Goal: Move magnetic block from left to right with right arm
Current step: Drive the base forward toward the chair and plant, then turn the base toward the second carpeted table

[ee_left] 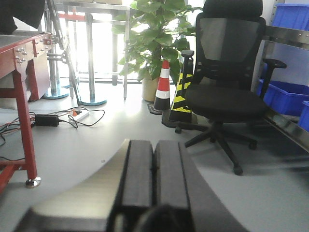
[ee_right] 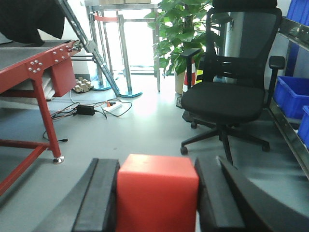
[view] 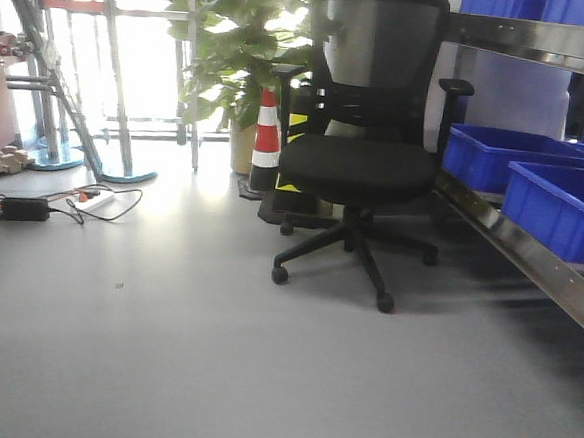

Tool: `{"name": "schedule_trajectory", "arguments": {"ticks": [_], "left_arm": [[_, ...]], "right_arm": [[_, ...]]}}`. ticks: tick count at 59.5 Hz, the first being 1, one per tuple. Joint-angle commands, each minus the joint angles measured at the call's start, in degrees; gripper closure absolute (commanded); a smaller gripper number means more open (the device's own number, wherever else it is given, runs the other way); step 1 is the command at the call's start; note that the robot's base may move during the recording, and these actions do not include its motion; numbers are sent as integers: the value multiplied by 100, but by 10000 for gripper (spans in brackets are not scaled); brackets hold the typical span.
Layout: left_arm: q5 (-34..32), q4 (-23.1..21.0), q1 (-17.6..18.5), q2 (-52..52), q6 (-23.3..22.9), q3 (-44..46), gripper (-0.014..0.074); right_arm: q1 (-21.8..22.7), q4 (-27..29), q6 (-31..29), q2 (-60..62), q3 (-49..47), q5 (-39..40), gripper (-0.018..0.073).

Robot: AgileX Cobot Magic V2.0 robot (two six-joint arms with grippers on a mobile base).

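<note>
The magnetic block (ee_right: 157, 195), a bright red cube, fills the gap between the two black fingers (ee_right: 99, 198) of my right gripper (ee_right: 157, 169), which is shut on it and holds it in the air above the grey floor. In the left wrist view my left gripper (ee_left: 154, 145) is shut, its two black pads (ee_left: 137, 169) pressed together with nothing between them. Neither gripper nor the block shows in the exterior front view.
A black office chair (view: 361, 164) stands ahead on the grey floor. Blue bins (view: 559, 203) sit on a steel rack at the right. A striped cone (view: 267, 137) and a potted plant (view: 238, 55) stand behind. A red-framed table (ee_right: 34, 63) and floor cables (view: 63, 203) are at the left.
</note>
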State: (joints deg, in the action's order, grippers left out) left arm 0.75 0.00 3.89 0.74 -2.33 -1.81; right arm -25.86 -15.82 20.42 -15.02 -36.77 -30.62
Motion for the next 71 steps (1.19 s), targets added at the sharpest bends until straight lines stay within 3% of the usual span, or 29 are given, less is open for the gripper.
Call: {"name": "schedule_trajectory", "arguments": {"ticks": [1, 71], "left_arm": [[-522, 0, 38, 75, -38, -59, 713], [-522, 0, 38, 63, -38, -59, 713]], "right_arm": [[38, -132, -51, -82, -149, 515, 303], [38, -132, -51, -82, -149, 516, 303]]}}
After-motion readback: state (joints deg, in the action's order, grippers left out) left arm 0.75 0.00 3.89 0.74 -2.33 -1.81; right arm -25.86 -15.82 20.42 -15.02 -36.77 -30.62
